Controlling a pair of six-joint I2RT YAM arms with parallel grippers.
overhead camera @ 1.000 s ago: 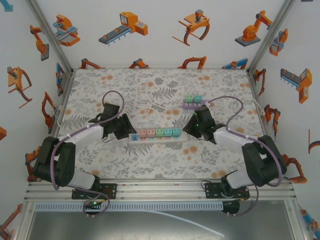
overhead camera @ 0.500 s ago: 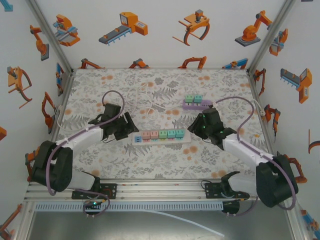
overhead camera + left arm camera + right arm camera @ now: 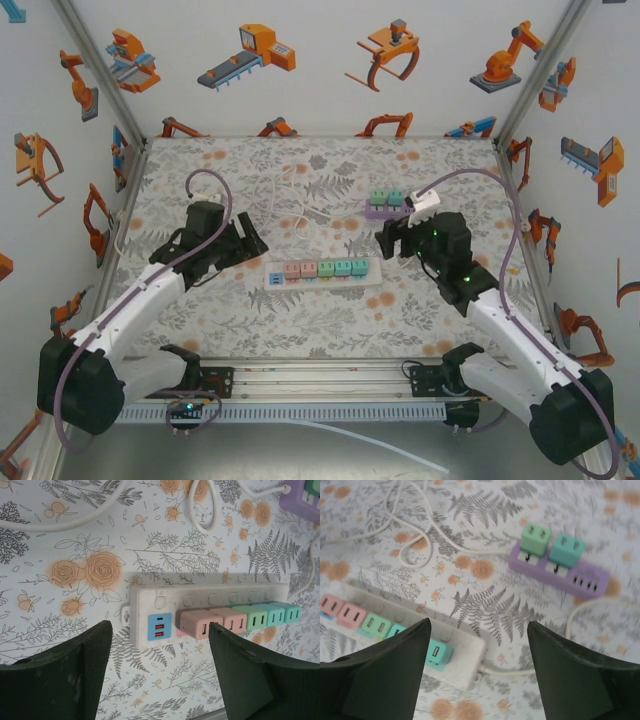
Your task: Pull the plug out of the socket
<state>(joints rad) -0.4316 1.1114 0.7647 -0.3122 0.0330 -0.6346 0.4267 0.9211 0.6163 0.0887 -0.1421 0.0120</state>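
A white socket strip (image 3: 372,274) lies across the middle of the table with several plugs in a row: two pink (image 3: 296,269), one green (image 3: 322,268) and two teal (image 3: 352,266). In the left wrist view its blue USB end (image 3: 159,626) and first pink plug (image 3: 200,623) lie just beyond my fingers. My left gripper (image 3: 250,243) (image 3: 159,647) hovers off the strip's left end, open and holding nothing. My right gripper (image 3: 390,240) (image 3: 479,626) hangs above the strip's right end (image 3: 470,661), open and empty, with the last teal plug (image 3: 439,654) beside its left finger.
A purple socket strip (image 3: 386,210) (image 3: 580,572) with a green plug (image 3: 535,539) and a teal plug (image 3: 566,549) lies behind the right gripper. White cable loops (image 3: 290,205) trail over the back of the table. Patterned walls close in three sides.
Both grippers have opened and lifted away from the ends of the white strip. The right arm has risen almost straight up. All plugs sit in the strip.
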